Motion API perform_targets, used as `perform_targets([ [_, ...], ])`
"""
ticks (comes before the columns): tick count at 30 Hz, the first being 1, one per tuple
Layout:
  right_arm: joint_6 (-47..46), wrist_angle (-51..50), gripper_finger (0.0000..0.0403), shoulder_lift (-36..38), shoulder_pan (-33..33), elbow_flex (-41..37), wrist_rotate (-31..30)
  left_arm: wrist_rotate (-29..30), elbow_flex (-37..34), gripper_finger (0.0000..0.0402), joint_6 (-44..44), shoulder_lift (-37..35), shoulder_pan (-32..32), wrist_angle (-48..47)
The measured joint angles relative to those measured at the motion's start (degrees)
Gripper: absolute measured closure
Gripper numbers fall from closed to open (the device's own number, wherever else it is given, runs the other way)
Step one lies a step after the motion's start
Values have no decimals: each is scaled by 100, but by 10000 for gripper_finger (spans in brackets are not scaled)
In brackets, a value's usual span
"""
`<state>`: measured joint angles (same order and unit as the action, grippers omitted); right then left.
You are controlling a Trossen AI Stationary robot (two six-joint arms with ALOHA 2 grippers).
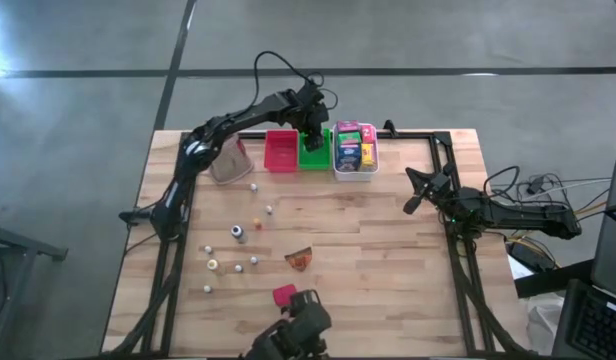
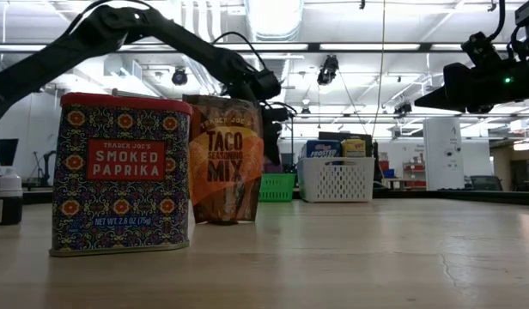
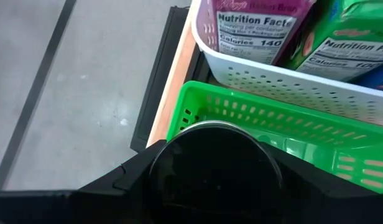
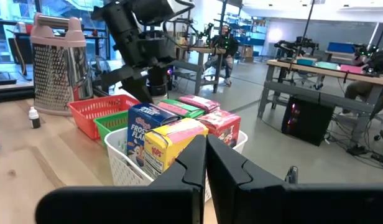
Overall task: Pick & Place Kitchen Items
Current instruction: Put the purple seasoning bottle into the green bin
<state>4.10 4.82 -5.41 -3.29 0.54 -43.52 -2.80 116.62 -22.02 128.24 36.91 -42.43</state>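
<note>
My left gripper (image 1: 313, 128) reaches over the far edge and is shut on a dark round jar (image 3: 215, 165), which hangs over the green tray (image 3: 272, 118). From the right wrist view, the jar (image 4: 155, 84) shows above that tray (image 4: 114, 124). Next to it, the white basket (image 1: 355, 165) holds several packets, and the red tray (image 1: 281, 150) stands on the other side. Small pale bottles (image 1: 210, 264) and an orange-brown wedge (image 1: 300, 258) lie on the table. My right gripper (image 4: 206, 155) is shut, holds nothing, and stays at the right side (image 1: 416, 192). My left gripper holds the dark jar between its two fingers, one on each side of the round body (image 3: 161, 171) just below the top. The fingers slant down back from beyond the far edge. The jar is lifted clear, its top toward the wrist, above the green tray's far part.
A metal grater (image 1: 228, 160) stands left of the red tray. A paprika tin (image 2: 123, 176) and a taco seasoning packet (image 2: 223, 159) stand close before the low camera. The tin's red lid shows near the front edge. The wooden middle (image 1: 388, 250) lies partly bare.
</note>
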Motion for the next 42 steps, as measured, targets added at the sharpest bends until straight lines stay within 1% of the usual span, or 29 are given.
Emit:
perform_targets([
  [15, 0, 0, 394, 0, 0, 0, 0, -118, -147, 159, 79, 32, -2, 216],
  [19, 0, 0, 394, 0, 0, 0, -1, -252, -157, 159, 96, 32, -7, 229],
  [25, 0, 0, 394, 0, 0, 0, -1, -265, -157, 159, 110, 29, -22, 387],
  [42, 0, 0, 394, 0, 0, 0, -1, -269, -254, 158, 85, 64, -35, 352],
])
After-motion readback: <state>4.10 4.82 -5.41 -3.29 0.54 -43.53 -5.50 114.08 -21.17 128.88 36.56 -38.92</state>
